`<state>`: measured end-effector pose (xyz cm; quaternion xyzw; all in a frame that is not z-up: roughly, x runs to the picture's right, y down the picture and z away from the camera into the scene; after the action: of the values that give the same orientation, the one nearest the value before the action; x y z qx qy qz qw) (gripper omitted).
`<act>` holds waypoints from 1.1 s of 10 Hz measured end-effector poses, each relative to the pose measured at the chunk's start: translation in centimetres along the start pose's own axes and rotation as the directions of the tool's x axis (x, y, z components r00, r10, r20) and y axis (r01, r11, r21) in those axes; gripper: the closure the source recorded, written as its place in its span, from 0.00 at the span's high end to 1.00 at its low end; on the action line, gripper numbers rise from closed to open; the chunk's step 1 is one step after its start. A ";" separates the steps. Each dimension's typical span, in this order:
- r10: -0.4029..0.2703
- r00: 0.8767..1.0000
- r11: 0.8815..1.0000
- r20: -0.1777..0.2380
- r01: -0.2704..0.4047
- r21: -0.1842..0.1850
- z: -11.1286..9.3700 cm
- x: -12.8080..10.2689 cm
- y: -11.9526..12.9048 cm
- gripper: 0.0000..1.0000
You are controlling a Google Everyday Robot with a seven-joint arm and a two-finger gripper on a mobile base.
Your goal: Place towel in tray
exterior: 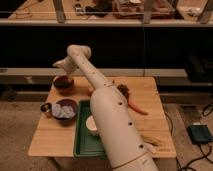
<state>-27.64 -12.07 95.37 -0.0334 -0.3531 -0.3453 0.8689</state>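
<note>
Towel (61, 111) in the near bowl (74, 105), left of the tray (82, 143) — gripper (64, 74) over the far bowl (63, 85), back-left of the surface (50, 140).

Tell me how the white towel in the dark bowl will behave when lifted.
The towel lies crumpled in the dark bowl, so it is likely floppy and will drape when lifted. It probably weighs little; a trailing corner might drag the bowl. The gripper hangs over the brown bowl behind.

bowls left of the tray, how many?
2. A brown bowl at back left of the table, below the claw; a dark bowl holding the towel, beside the tray. The arm may hide more.
</note>
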 end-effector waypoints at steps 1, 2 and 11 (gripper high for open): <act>-0.001 1.000 1.000 0.000 0.001 0.000 0.0 0.0 -0.1 0.80; -0.001 1.000 1.000 0.000 0.001 -0.001 0.0 -0.1 0.0 0.80; -0.041 0.998 0.984 0.043 0.048 -0.169 -4.7 -6.5 1.9 0.80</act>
<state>-26.99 -8.33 88.05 -0.1065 -0.3400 -0.3929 0.8478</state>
